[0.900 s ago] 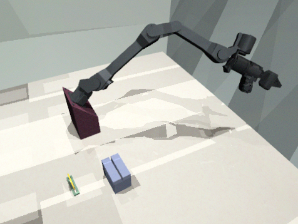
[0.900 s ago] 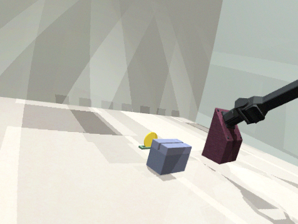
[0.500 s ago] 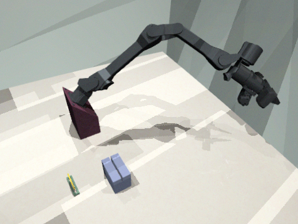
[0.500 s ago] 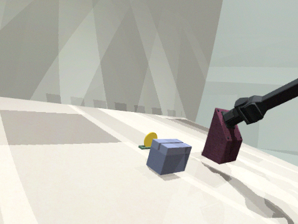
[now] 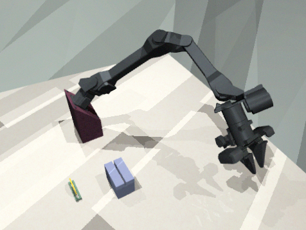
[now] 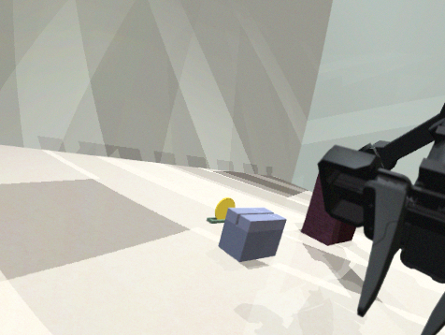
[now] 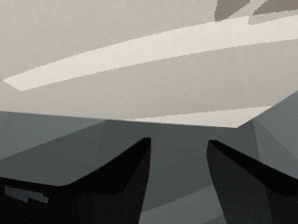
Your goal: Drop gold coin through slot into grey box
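Observation:
The gold coin (image 5: 73,187) (image 6: 225,209) stands on edge in the dark-green holder (image 5: 78,198) (image 6: 211,220). The closed box (image 5: 126,190) (image 6: 257,240), blue-grey in this light, stands beside the holder, with a narrow slot running across its lid. My gripper (image 5: 260,170) (image 7: 179,146) is partly open with nothing between its fingers. It hangs above the table on the far side of the box from the coin, well away from both. In the exterior view it is large at the right edge. The wrist view shows neither coin nor box.
The arm's dark-red base block (image 5: 88,125) (image 6: 322,225) stands behind the box and holder in the top view. The arm arches from it high over the table. The table's edge (image 7: 175,124) shows just beyond the fingertips in the wrist view.

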Motion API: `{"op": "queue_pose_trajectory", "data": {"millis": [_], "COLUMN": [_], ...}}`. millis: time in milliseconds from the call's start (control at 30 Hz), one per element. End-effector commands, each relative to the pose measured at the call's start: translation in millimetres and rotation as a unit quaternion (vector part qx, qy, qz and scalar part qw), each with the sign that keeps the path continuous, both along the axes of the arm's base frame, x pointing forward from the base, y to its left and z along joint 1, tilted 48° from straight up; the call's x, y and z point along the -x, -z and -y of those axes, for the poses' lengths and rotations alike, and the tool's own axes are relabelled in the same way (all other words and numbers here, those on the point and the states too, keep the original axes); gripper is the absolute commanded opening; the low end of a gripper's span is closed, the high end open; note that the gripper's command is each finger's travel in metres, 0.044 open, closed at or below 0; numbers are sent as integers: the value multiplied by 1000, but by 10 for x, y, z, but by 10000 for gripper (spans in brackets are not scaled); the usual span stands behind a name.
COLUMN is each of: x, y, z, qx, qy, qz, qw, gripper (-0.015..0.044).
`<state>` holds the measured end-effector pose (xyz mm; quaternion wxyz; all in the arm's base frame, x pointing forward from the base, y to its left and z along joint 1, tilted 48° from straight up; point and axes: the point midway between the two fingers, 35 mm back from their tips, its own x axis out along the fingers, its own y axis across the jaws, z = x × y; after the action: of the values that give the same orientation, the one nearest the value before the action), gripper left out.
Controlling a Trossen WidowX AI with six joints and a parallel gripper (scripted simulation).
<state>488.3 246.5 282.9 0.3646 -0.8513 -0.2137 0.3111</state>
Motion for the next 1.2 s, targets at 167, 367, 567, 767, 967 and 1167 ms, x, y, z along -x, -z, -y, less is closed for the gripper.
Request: {"op": "queue_pose_trajectory", "data": {"millis": [167,367,567,767,967,1167], "x": [-177,10,464,1113,1949,2380], "y": [1270,2032,2719,3237,3588,3634], "z": [1009,1739,2427,2936,3236,3248], "qx": [-60,-123,-202,-281,-354,-376], "qy": [145,264,390,499,573,582], "qz": [-251,-408,-552,-657,-717,-721], "qw": [955,865,709,491,179,-10], "gripper": [161,161,161,161,161,161]}}
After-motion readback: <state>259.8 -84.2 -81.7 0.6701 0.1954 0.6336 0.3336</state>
